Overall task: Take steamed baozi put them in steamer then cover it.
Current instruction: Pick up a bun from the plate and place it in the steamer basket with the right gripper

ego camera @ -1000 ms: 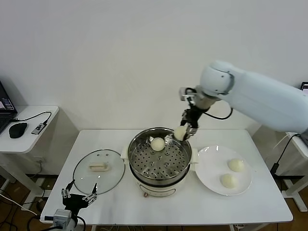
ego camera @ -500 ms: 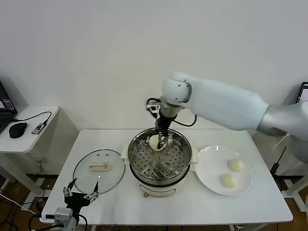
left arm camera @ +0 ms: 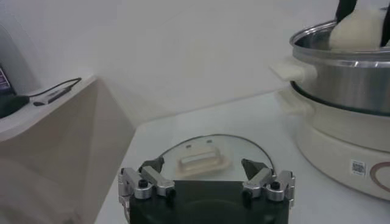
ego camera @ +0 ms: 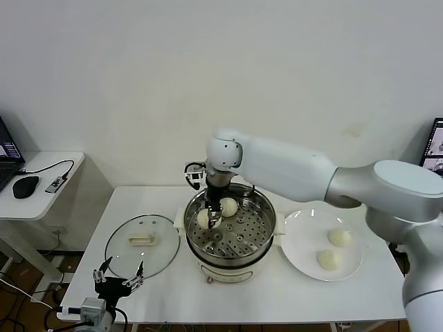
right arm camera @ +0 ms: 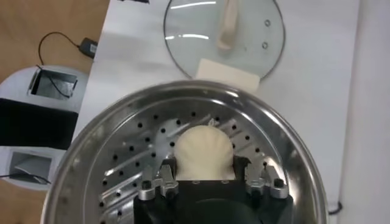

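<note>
While the head view seems unclear, right fingers (right arm camera: 167,176) visibly pinch a baozi (right arm camera: 203,154) inside the steamer (right arm camera: 109,152).

Looks like a lab or test room from my seat, not a real kitchen. Bare white wall (ego camera: 138,83), no counters or cupboards. I'm working on a plain white folding table (ego camera: 173,290) with an electric pot (ego camera: 232,266), a glass lid and a plate of baozi set on it. At 9 o'clock there's a side desk (ego camera: 41,181) with a laptop (ego camera: 8,155), mouse (ego camera: 26,187) and a loose cable (ego camera: 52,168). A monitor edge (ego camera: 435,145) shows at 3 o'clock.
</note>
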`<state>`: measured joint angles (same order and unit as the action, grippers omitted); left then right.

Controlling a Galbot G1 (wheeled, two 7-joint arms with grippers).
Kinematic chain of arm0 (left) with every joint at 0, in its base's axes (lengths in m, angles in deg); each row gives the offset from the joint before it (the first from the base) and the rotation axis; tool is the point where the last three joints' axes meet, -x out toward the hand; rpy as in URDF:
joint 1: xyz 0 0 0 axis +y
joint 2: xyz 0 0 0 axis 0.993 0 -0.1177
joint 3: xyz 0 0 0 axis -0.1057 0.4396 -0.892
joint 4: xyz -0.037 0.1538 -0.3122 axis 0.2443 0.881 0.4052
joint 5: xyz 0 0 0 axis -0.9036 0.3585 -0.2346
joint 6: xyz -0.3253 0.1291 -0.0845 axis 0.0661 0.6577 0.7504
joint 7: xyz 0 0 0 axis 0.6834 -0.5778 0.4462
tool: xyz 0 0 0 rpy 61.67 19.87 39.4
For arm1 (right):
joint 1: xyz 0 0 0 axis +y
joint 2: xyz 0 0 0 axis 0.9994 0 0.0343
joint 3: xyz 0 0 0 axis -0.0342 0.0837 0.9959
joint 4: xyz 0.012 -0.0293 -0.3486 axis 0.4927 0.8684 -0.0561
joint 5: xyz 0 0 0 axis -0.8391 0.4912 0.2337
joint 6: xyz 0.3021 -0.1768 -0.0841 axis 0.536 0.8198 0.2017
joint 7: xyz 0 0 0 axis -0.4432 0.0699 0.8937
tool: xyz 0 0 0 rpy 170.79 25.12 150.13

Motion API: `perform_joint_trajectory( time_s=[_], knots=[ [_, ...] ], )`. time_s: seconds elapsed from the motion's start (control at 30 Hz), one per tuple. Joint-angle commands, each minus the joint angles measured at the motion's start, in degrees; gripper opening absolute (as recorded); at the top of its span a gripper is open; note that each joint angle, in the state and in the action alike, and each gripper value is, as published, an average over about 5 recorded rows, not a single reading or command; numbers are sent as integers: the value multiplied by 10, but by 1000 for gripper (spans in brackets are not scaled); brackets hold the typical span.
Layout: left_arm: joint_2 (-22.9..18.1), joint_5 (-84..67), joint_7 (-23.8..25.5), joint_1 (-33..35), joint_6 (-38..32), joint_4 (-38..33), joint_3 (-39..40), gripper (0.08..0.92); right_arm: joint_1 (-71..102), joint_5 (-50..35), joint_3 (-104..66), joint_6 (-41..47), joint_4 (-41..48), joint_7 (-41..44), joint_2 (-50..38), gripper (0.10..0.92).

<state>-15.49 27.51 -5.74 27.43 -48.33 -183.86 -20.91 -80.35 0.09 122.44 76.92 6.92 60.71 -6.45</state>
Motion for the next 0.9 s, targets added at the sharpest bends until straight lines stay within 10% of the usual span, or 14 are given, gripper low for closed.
perform_joint_trajectory(
  time_s=[0.03,0.67,0.9],
  knots=[
    [0,0,0,0,0,1,0,823,21,15,-2,1,25,-3,28,568],
    [0,1,0,2,-1,4,2,823,26,29,-7,1,13,-6,21,596],
    [-4,3,0,3,-1,2,4,823,19,21,-11,6,-14,-10,-8,777]
  ],
)
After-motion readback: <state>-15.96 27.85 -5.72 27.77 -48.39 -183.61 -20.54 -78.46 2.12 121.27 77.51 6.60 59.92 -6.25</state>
